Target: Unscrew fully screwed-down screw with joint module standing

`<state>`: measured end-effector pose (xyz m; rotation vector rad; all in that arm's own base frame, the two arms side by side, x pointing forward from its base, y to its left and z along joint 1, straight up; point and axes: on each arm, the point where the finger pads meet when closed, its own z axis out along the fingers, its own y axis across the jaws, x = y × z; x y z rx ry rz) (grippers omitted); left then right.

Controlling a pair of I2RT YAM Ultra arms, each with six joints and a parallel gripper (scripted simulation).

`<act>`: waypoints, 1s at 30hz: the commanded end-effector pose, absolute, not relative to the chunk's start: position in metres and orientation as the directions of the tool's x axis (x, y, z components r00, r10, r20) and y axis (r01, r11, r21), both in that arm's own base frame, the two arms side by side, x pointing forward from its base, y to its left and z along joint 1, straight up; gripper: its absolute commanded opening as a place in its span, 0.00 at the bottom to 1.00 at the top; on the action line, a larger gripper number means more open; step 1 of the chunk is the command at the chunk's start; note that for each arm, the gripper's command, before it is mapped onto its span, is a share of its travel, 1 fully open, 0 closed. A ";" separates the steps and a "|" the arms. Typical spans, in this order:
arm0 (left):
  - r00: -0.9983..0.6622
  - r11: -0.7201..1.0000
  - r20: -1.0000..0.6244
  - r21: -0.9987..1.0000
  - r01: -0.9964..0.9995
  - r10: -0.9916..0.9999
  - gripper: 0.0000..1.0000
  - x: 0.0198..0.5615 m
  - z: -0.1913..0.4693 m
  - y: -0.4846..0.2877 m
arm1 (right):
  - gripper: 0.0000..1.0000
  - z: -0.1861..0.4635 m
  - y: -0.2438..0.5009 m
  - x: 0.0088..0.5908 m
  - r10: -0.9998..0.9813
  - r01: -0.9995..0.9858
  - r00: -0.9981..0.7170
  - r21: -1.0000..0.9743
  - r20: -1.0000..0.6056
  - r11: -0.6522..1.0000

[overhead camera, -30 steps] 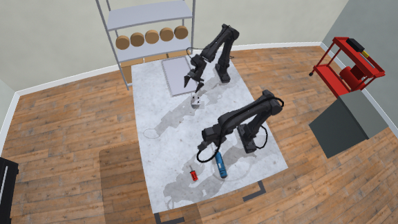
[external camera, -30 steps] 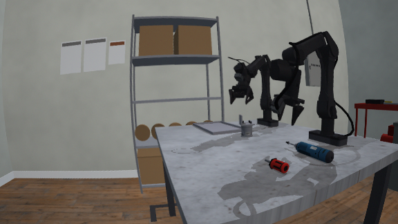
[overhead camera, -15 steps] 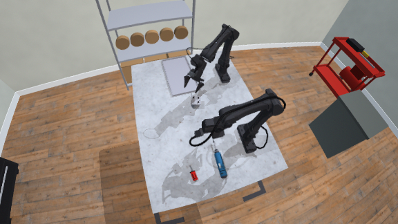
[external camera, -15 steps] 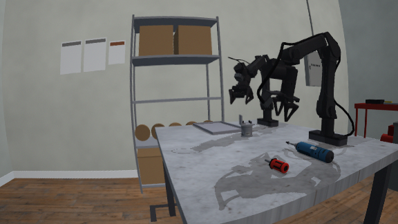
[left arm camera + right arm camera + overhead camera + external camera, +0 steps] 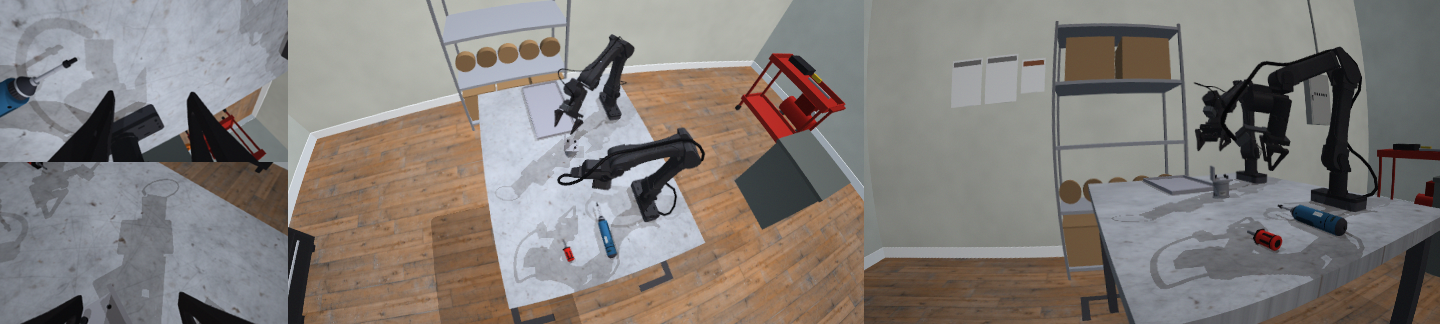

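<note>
Your left pincer [image 5: 601, 184] [image 5: 1275, 159] [image 5: 151, 95] and right pincer [image 5: 565, 128] [image 5: 1210, 148] [image 5: 132, 299] are wide and empty, and the red screwdriver [image 5: 568, 254] [image 5: 1267, 239] [image 5: 35, 164] lies near the blue screwdriver [image 5: 606, 237] [image 5: 1316, 219] [image 5: 12, 93]

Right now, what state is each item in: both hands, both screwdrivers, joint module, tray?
Left hand: open
Right hand: open
Electric screwdriver: lying down, unheld
Red screwdriver: lying down, unheld
Joint module: standing; screw depths unclear
Tray: flat, empty
</note>
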<state>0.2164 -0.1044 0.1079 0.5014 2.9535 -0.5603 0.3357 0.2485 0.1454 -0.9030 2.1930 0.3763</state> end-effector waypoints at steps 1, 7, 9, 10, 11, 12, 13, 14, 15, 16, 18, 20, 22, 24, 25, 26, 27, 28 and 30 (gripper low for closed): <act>-0.920 0.850 -0.174 -0.354 0.391 0.351 0.65 0.213 0.112 -0.109 | 0.86 0.150 0.251 0.336 -0.489 -0.708 -0.484 -0.004 -0.726 0.706; -0.842 0.764 -0.240 -0.356 0.539 0.482 0.65 0.201 0.121 -0.125 | 0.86 0.150 0.251 0.336 -0.489 -0.708 -0.484 -0.004 -0.726 0.706; -0.807 0.724 -0.259 -0.357 0.590 0.530 0.65 0.196 0.122 -0.131 | 0.86 0.150 0.251 0.336 -0.489 -0.708 -0.484 -0.004 -0.726 0.706; -0.789 0.704 -0.266 -0.357 0.614 0.553 0.65 0.193 0.122 -0.134 | 0.86 0.150 0.251 0.336 -0.489 -0.708 -0.484 -0.004 -0.726 0.706; -0.770 0.682 -0.275 -0.357 0.638 0.576 0.65 0.190 0.122 -0.137 | 0.86 0.150 0.251 0.336 -0.489 -0.708 -0.484 -0.004 -0.726 0.706; -0.749 0.660 -0.286 -0.355 0.662 0.597 0.65 0.188 0.123 -0.140 | 0.86 0.150 0.251 0.336 -0.489 -0.708 -0.484 -0.004 -0.726 0.706; -0.727 0.637 -0.298 -0.353 0.686 0.618 0.65 0.186 0.125 -0.144 | 0.86 0.150 0.251 0.336 -0.489 -0.708 -0.484 -0.004 -0.726 0.706; -0.704 0.612 -0.312 -0.349 0.709 0.638 0.65 0.184 0.127 -0.147 | 0.86 0.150 0.251 0.336 -0.489 -0.708 -0.484 -0.004 -0.726 0.706; -0.704 0.612 -0.312 -0.349 0.709 0.638 0.65 0.184 0.127 -0.147 | 0.86 0.150 0.251 0.336 -0.489 -0.708 -0.484 -0.004 -0.726 0.706; -0.708 0.614 -0.301 -0.355 0.705 0.639 0.65 0.184 0.124 -0.147 | 0.86 0.150 0.251 0.336 -0.489 -0.708 -0.484 -0.004 -0.726 0.706; -0.708 0.614 -0.301 -0.355 0.705 0.639 0.65 0.185 0.124 -0.147 | 0.86 0.150 0.251 0.336 -0.489 -0.708 -0.484 -0.004 -0.726 0.706; -0.686 0.590 -0.310 -0.355 0.726 0.658 0.65 0.178 0.124 -0.148 | 0.86 0.150 0.251 0.336 -0.489 -0.708 -0.484 -0.004 -0.726 0.706; -0.641 0.539 -0.330 -0.352 0.765 0.693 0.65 0.171 0.124 -0.153 | 0.86 0.150 0.251 0.336 -0.489 -0.708 -0.484 -0.004 -0.726 0.706; -0.584 0.483 -0.372 -0.333 0.810 0.722 0.65 0.171 0.133 -0.160 | 0.86 0.150 0.251 0.336 -0.489 -0.708 -0.484 -0.004 -0.726 0.706; -0.558 0.456 -0.382 -0.329 0.827 0.736 0.65 0.167 0.134 -0.163 | 0.86 0.150 0.251 0.336 -0.489 -0.708 -0.484 -0.004 -0.726 0.706; -0.534 0.429 -0.390 -0.328 0.842 0.750 0.65 0.164 0.134 -0.165 | 0.86 0.150 0.251 0.336 -0.489 -0.708 -0.484 -0.004 -0.726 0.706; -0.509 0.401 -0.398 -0.326 0.856 0.764 0.65 0.160 0.134 -0.167 | 0.86 0.150 0.251 0.336 -0.489 -0.708 -0.484 -0.004 -0.726 0.706; -0.482 0.372 -0.407 -0.322 0.871 0.776 0.65 0.157 0.134 -0.169 | 0.86 0.150 0.251 0.336 -0.489 -0.708 -0.484 -0.004 -0.726 0.706; -0.426 0.314 -0.429 -0.310 0.898 0.796 0.65 0.151 0.137 -0.175 | 0.86 0.150 0.251 0.336 -0.489 -0.708 -0.484 -0.004 -0.726 0.706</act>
